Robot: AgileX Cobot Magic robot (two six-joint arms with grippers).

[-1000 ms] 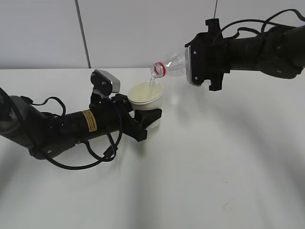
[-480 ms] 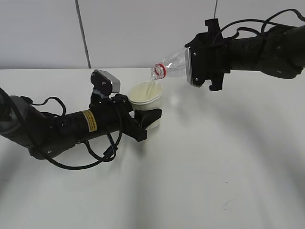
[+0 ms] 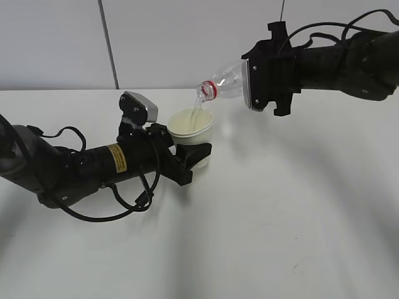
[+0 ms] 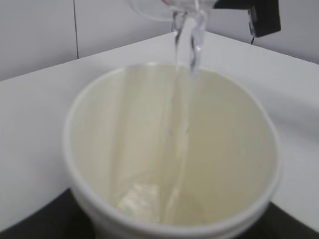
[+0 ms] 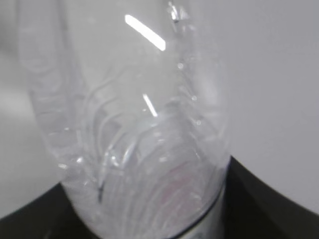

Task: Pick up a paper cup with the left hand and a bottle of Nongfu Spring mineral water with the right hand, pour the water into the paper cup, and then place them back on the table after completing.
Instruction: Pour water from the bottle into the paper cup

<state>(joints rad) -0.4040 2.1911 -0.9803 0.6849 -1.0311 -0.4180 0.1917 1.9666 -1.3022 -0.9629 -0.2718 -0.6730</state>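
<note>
My left hand (image 3: 194,156), the arm with the yellow sticker, is shut on the white paper cup (image 3: 192,128) and holds it upright just above the table (image 3: 280,224). My right hand (image 3: 248,84) is shut on the clear water bottle (image 3: 225,83), tilted with its red-ringed neck down to the left over the cup. A thin stream of water (image 3: 197,112) runs from the neck into the cup. In the left wrist view the cup (image 4: 99,149) fills the frame and the water (image 4: 185,99) falls inside. In the right wrist view the bottle (image 5: 134,134) fills the frame.
A pale wall with a dark vertical seam (image 3: 107,43) stands behind the table. Black cables (image 3: 112,199) loop beside the left arm on the tabletop.
The right gripper has held the bottle still and water keeps flowing. The left arm and cup have not moved.
</note>
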